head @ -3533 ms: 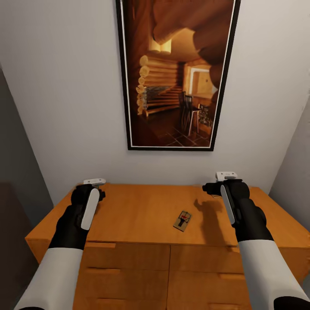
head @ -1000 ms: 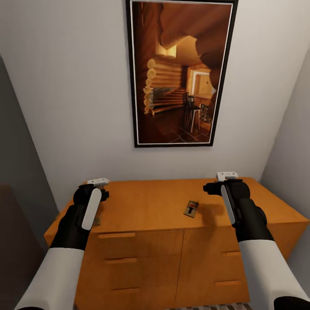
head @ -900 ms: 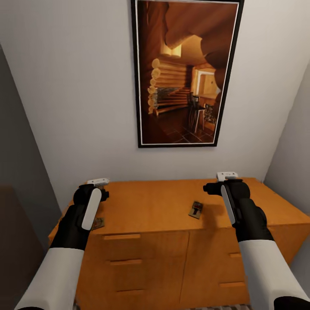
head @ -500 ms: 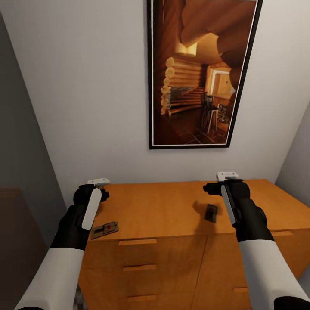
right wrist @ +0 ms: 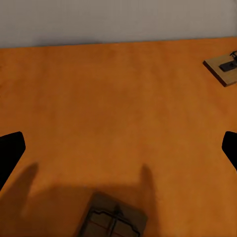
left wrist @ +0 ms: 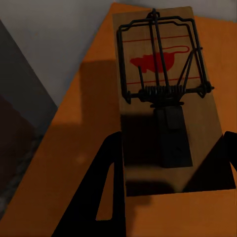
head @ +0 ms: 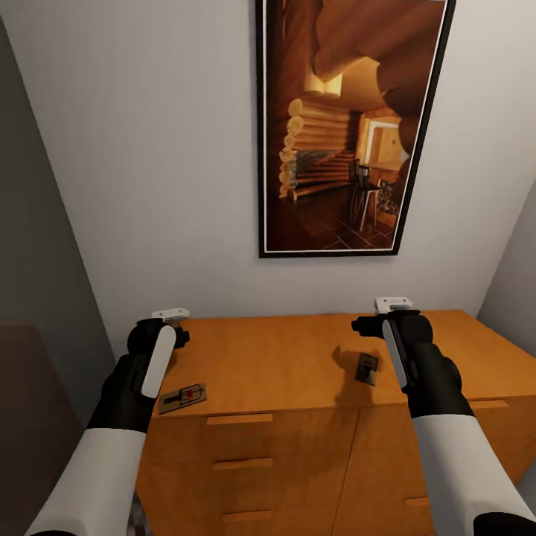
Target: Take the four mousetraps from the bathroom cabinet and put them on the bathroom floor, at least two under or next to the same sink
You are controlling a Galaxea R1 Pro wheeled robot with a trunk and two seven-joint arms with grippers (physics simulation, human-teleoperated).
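The left claw [left wrist: 168, 192] hangs with fingers spread and empty over a mousetrap [left wrist: 165, 98] lying near the back left corner of the cabinet [head: 283, 365]. The right claw [right wrist: 118, 148] is likewise spread wide, a second mousetrap [head: 366, 368] just below it. A crooked descent would likely nudge the first trap off the edge, or catch its wire.

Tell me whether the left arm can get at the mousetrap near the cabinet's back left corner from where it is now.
Probably yes. The left claw hangs open just above that mousetrap, which lies flat on the cabinet top between the fingers in the left wrist view, with nothing over it. A short straight descent should do.
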